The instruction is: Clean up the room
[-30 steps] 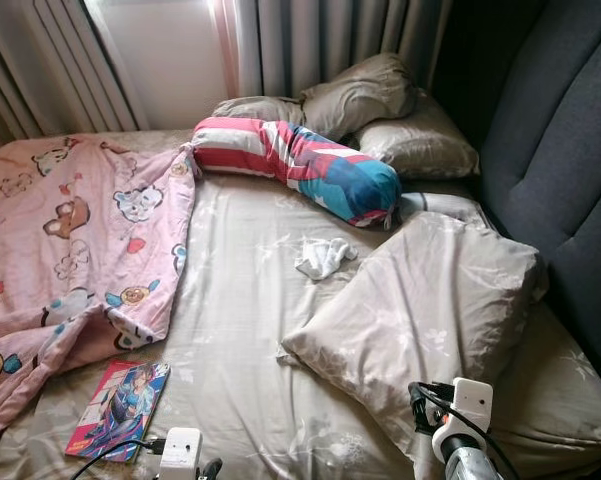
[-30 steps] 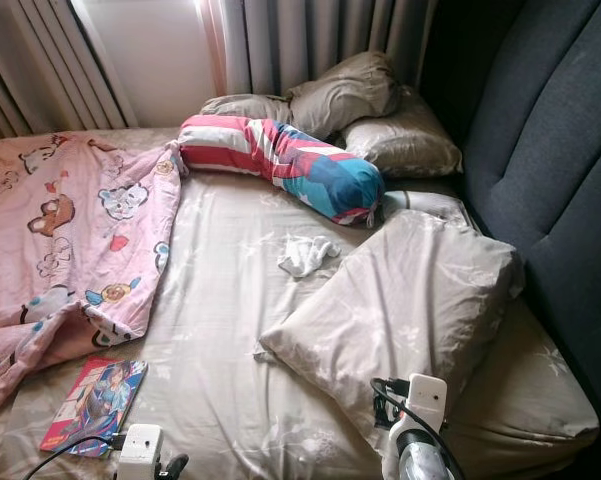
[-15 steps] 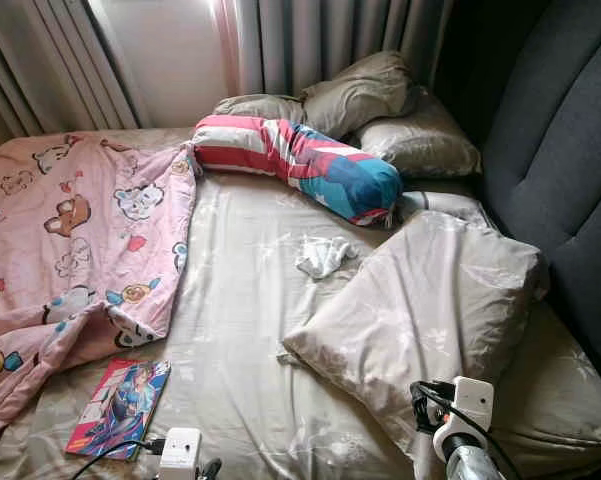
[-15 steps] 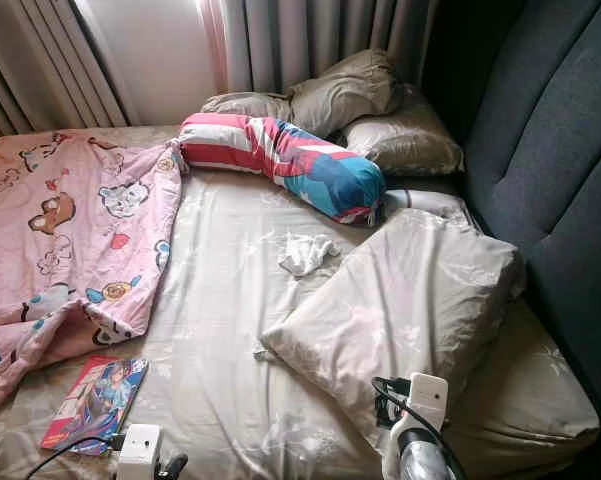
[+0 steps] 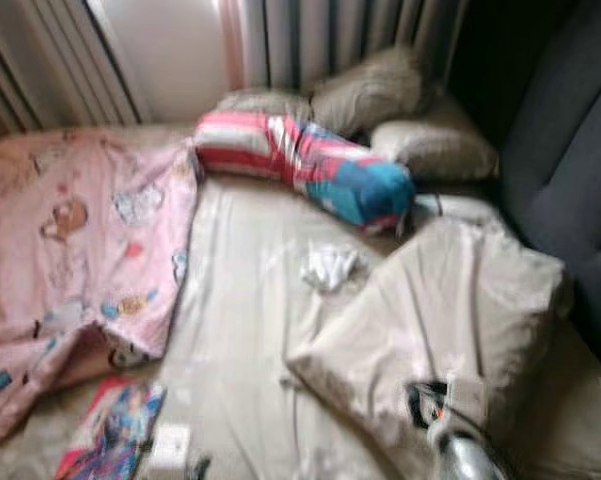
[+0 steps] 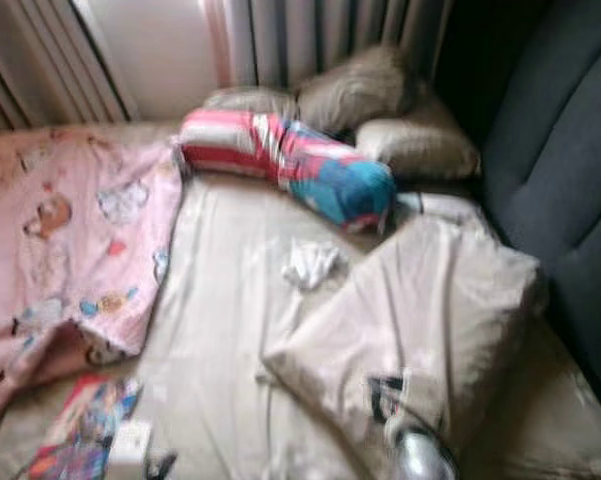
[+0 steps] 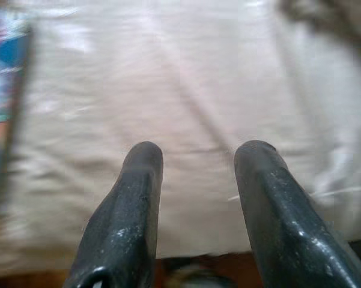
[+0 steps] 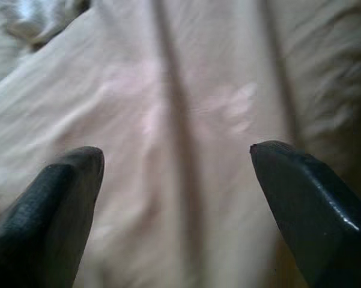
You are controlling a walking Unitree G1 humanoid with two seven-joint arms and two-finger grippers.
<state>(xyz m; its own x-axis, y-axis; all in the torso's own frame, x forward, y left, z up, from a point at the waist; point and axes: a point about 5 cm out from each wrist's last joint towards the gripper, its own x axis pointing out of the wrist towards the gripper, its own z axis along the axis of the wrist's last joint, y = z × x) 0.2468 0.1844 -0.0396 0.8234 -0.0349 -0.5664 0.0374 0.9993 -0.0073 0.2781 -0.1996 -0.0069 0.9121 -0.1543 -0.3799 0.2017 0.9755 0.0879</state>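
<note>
The big pillow (image 5: 435, 320) is my landmark: it lies askew across the bed (image 5: 240, 290), one corner toward the middle of the sheet, not up by the headboard (image 5: 570, 170) where it belongs. Just beside its left edge sits a small crumpled white cloth (image 5: 328, 266), loose on the sheet. Beyond that lies a striped bolster (image 5: 305, 165), with more pillows (image 5: 380, 110) heaped behind it against the curtains (image 5: 310, 40). Well to the left of the big pillow a pink blanket (image 5: 70, 250) is spread over the bed, and at its near edge a magazine (image 5: 110, 430) lies flat.

My right pincer (image 8: 180, 180) hovers over the big pillow, fingers spread wide with nothing between them, probably ready to take the fabric. My left pincer (image 7: 195, 174) hangs above bare sheet near the magazine, fingers apart too. The head views are blurred.
</note>
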